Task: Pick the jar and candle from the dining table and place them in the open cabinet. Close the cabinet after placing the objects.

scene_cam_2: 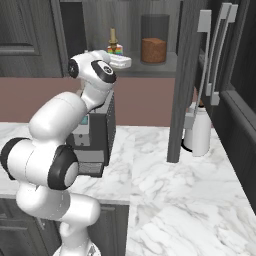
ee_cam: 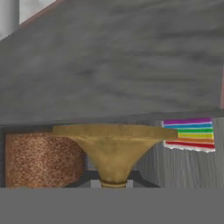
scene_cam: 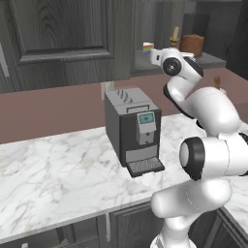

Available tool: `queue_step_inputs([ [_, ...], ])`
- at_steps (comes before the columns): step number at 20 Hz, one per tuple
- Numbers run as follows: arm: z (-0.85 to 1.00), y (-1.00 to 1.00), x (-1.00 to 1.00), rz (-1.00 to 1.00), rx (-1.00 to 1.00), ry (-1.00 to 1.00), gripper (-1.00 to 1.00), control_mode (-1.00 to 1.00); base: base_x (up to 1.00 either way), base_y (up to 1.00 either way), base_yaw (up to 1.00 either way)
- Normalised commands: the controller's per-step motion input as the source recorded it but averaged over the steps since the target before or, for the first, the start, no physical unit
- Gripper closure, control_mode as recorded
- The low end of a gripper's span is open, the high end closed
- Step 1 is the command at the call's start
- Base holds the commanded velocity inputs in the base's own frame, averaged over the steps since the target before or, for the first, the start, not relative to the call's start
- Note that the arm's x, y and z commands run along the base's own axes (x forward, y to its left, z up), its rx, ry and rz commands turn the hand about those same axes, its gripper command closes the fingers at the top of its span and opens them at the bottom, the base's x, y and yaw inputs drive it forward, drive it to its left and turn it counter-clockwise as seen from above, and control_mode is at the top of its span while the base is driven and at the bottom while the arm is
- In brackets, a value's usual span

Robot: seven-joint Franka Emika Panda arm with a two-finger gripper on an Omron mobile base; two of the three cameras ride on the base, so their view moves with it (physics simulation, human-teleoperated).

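Observation:
On the open cabinet's shelf stands the jar, clear glass filled with brown stuff. The candle stands upright just left of it, a cream stick in a gold holder. My gripper is shut on the candle's stem, with the holder's wide foot close to the wood-grain shelf floor. The hand view is rolled over, so there the jar lies to the left. The cabinet's door stands open, edge-on. The dining table is out of view.
A rainbow cake slice sits on the shelf beside the candle. Below, a marble counter carries a grey coffee machine and a white jug. Tall silver handles hang at the right.

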Motion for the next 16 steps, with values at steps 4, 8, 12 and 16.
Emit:
queue_step_inputs([
  [4,-0.11,0.01,0.3,0.01,0.0,0.0,1.0,-1.0,0.0,0.0,0.0],
  [8,-0.16,0.01,0.29,0.01,0.0,0.0,1.0,-1.0,0.0,0.0,0.0],
  [12,-0.14,0.0,0.26,0.01,0.0,0.0,1.0,-1.0,0.0,0.0,0.0],
  [16,-0.27,0.0,0.2,0.01,-0.01,0.0,1.0,-1.0,0.0,0.0,0.0],
])
